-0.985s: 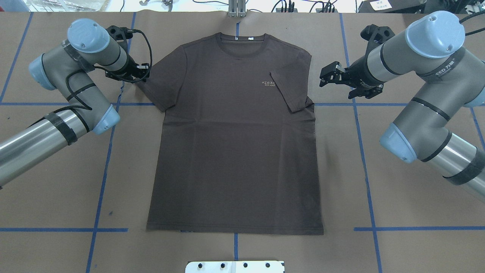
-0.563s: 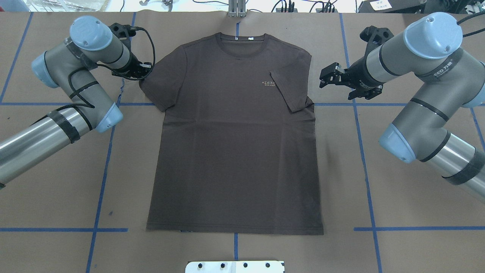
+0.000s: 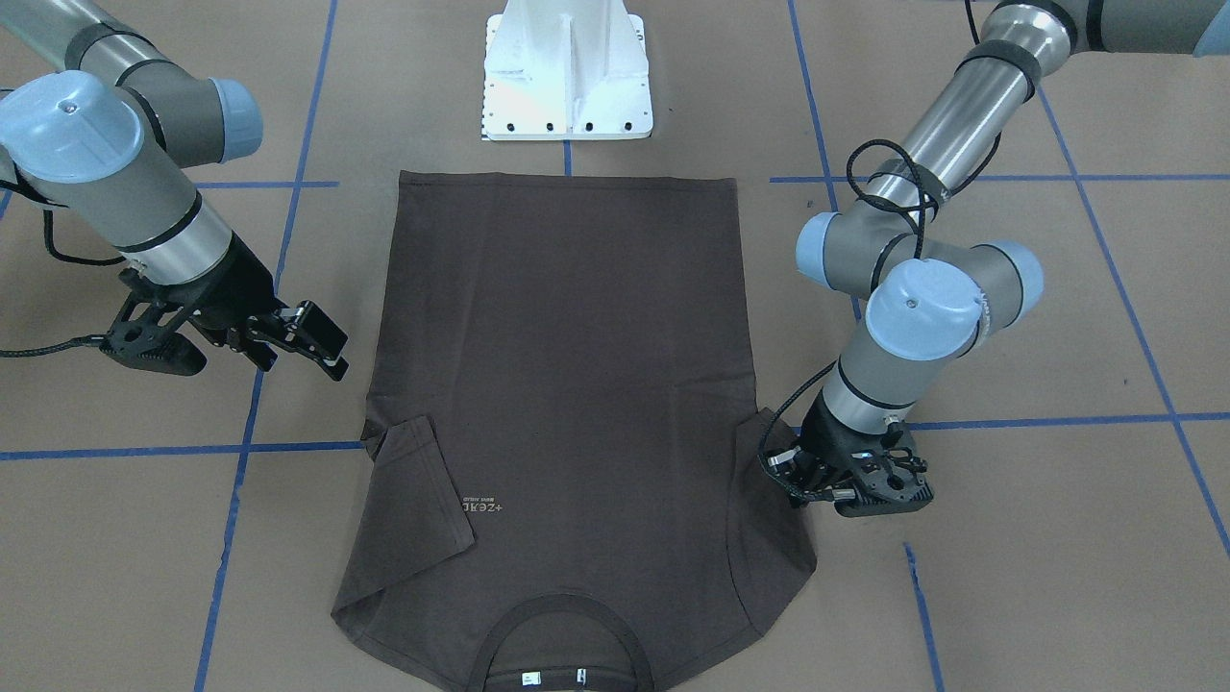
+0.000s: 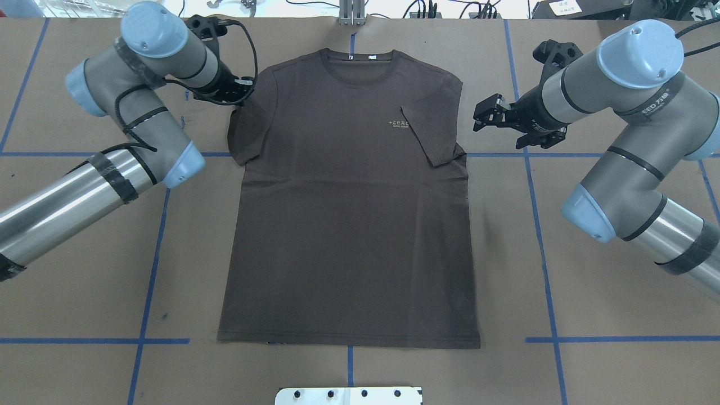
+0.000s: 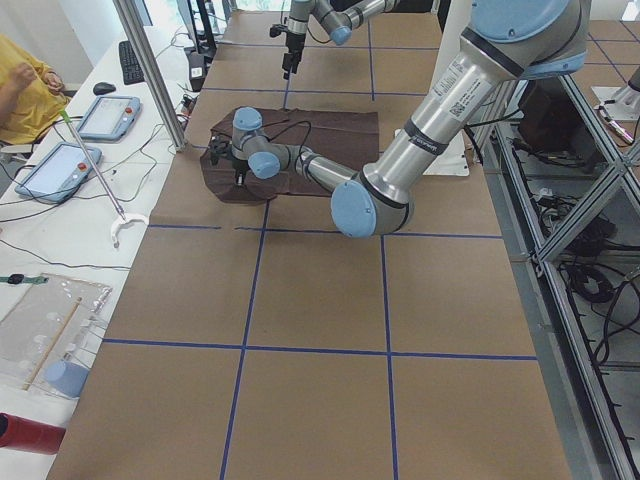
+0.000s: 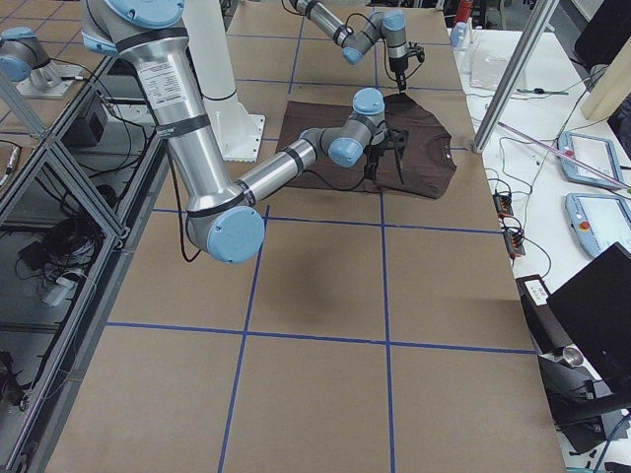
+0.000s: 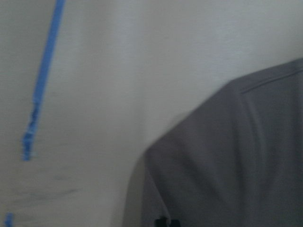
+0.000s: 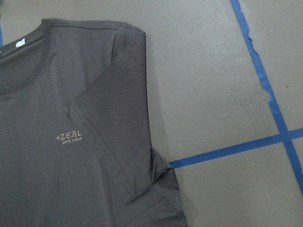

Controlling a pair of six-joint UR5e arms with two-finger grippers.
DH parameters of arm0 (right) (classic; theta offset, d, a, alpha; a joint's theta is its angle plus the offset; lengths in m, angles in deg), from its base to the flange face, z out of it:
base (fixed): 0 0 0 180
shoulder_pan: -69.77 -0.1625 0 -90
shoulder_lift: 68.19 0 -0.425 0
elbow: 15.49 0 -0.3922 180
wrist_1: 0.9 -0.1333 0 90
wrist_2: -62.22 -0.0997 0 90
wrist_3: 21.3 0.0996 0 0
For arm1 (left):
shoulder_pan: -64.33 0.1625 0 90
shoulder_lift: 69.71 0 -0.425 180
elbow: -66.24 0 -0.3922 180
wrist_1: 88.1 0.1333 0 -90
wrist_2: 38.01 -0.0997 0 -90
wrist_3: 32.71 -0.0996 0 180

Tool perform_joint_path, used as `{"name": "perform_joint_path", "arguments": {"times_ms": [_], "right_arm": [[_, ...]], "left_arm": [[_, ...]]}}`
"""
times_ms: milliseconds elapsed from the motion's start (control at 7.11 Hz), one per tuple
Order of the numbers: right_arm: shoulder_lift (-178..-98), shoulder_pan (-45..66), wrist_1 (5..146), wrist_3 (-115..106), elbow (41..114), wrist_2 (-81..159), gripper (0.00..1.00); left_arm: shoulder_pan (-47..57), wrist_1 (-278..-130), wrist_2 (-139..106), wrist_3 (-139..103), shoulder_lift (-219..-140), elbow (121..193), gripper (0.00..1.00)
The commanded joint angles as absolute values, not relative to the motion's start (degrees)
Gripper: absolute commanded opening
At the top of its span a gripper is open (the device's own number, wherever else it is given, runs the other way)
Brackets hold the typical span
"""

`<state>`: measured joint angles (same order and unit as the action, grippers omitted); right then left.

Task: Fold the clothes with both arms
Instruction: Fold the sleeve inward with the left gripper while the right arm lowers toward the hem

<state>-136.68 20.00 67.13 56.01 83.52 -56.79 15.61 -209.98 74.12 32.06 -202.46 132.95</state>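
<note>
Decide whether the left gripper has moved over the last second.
Yes. In the overhead view the left gripper has gone right and slightly up, off the vertical blue tape line and to the near sleeve of the T-shirt.

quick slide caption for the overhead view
Brown T-shirt laid flat, one sleeve folded in; left gripper at the other sleeve, right gripper open alongside.

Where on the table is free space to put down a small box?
Bare table lies along both lower sides of the T-shirt, below the left arm and the right arm, down to the blue tape lines. It is crowded beside the sleeves, at the left end effector and right end effector.
</note>
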Motion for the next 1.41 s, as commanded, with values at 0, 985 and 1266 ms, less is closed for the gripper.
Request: {"name": "perform_joint_path", "arguments": {"times_ms": [0, 985, 1266], "right_arm": [[-136.66, 20.46, 67.12, 56.04, 83.3, -56.7, 1.0], [-135.52, 22.12, 67.04, 57.27, 84.26, -54.78, 1.0], [-135.69, 29.11, 67.56, 65.73, 88.8, -47.8, 1.0]], "left_arm": [[17.66, -209.66, 73.79, 35.23, -206.37, 130.94, 0.0], [17.66, -213.53, 71.15, 35.76, -205.63, 129.11, 0.7], [19.93, -213.0, 71.59, 39.5, -198.41, 142.22, 0.75]]}}
